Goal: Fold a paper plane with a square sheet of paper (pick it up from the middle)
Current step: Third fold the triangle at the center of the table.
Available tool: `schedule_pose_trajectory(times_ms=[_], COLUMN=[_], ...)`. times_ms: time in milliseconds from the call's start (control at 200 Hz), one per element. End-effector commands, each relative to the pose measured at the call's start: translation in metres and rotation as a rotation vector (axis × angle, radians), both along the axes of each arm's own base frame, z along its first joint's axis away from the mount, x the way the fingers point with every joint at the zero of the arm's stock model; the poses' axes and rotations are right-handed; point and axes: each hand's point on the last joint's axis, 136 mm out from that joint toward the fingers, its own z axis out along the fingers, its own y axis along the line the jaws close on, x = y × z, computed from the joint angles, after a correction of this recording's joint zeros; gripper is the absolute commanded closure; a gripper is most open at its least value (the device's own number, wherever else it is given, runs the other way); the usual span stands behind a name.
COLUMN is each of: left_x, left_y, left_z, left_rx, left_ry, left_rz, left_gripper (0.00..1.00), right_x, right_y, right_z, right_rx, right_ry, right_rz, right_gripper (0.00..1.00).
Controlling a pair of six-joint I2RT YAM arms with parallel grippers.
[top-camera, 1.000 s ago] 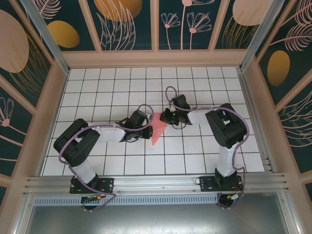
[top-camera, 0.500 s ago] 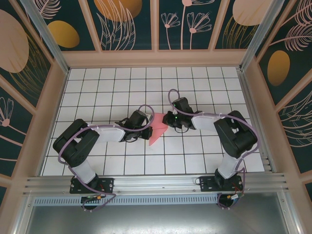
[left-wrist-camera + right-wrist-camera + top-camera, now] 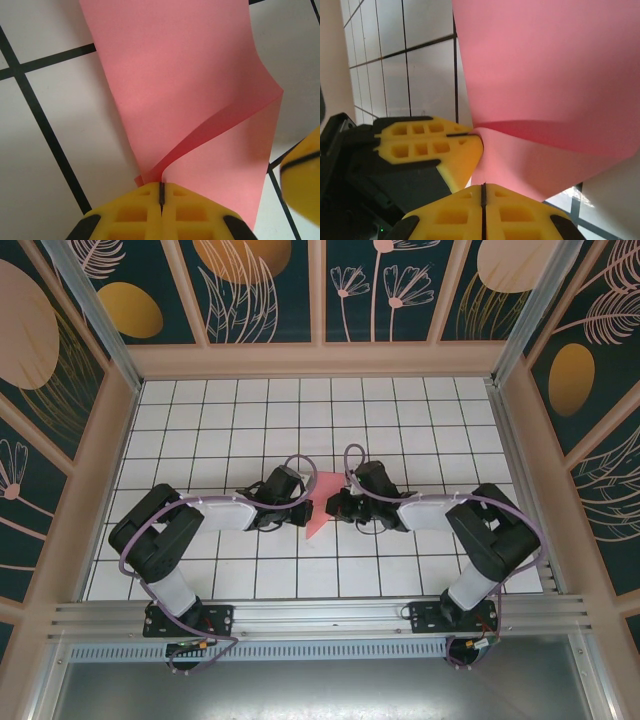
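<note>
**Two grippers, one pink sheet**

The left gripper (image 3: 161, 192) has its two yellow fingers pressed tight together, pinching an edge of the sheet of paper (image 3: 190, 90). The right gripper (image 3: 483, 196) also has both fingers closed flat against each other. Its tips meet the paper's lower edge, but I cannot tell whether it pinches the paper. The single salmon-pink sheet is partly folded, one flap curling up off the layer below. It sits between the two grippers near the middle of the white gridded table (image 3: 400, 410), with the two arms reaching in from either side.
</note>
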Motion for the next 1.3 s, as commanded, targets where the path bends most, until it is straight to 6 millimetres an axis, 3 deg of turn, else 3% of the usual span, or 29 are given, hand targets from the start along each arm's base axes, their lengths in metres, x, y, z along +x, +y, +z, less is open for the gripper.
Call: schedule_pose_trajectory(times_ms=[0, 165, 275, 415, 490, 686, 796, 966, 1181, 1291], left_x=[-0.026, -0.025, -0.025, -0.024, -0.025, -0.025, -0.026, -0.025, -0.025, -0.026], left_y=[0.033, 0.033, 0.032, 0.032, 0.033, 0.034, 0.033, 0.033, 0.033, 0.034], left_z=[-0.039, -0.037, -0.037, -0.036, -0.038, -0.039, -0.039, -0.039, -0.038, -0.039], left_rx=[0.160, 0.162, 0.155, 0.156, 0.160, 0.164, 0.164, 0.162, 0.161, 0.165], left_ry=[0.126, 0.122, 0.121, 0.119, 0.122, 0.122, 0.123, 0.124, 0.122, 0.124], left_rz=[0.014, 0.015, 0.017, 0.017, 0.017, 0.019, 0.017, 0.017, 0.019, 0.017], left_gripper=[0.99, 0.99, 0.98, 0.98, 0.98, 0.98, 0.98, 0.98, 0.98, 0.98], right_x=[0.003, 0.008, 0.005, 0.001, 0.003, 0.017, 0.023, 0.022, 0.017, 0.016], right_y=[0.010, 0.005, -0.005, -0.016, -0.015, -0.008, -0.011, -0.011, -0.028, -0.028], right_z=[0.004, -0.009, -0.033, -0.049, -0.045, -0.001, 0.009, -0.007, -0.045, -0.045], right_rx=[0.069, -0.003, -0.094, -0.170, -0.171, -0.065, 0.001, 0.000, -0.115, -0.117], right_ry=[-0.003, -0.001, 0.043, 0.077, 0.073, -0.010, -0.031, 0.006, 0.076, 0.084], right_rz=[0.004, 0.000, -0.006, -0.022, -0.020, -0.028, -0.039, -0.036, -0.091, -0.089], right_gripper=[0.91, 0.90, 0.90, 0.91, 0.90, 0.89, 0.88, 0.89, 0.89, 0.89])
